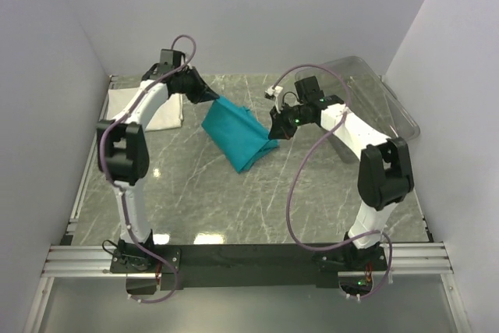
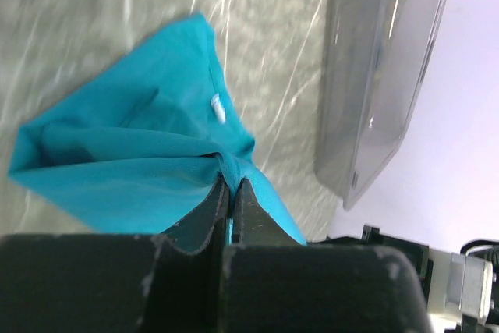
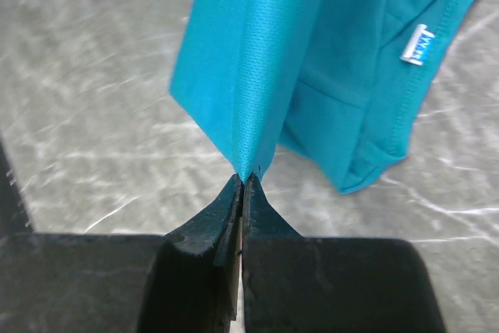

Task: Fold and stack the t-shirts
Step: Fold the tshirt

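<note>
Above the grey tabletop [image 1: 203, 200], the teal-blue cloth t-shirt [image 1: 238, 134] is pinched in both jaws, mid-fold; level lowering seems needed.

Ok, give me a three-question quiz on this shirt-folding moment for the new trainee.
1. True or false: the left claw and the right claw are each shut on the teal t-shirt.
2. Where does the white t-shirt lie? A: hanging in the air. B: on the table, far left. C: under the teal t-shirt.
3. Fill in: the see-through thing at the table's far right is a plastic ____.
Key: 1 true; 2 B; 3 tray.
</note>
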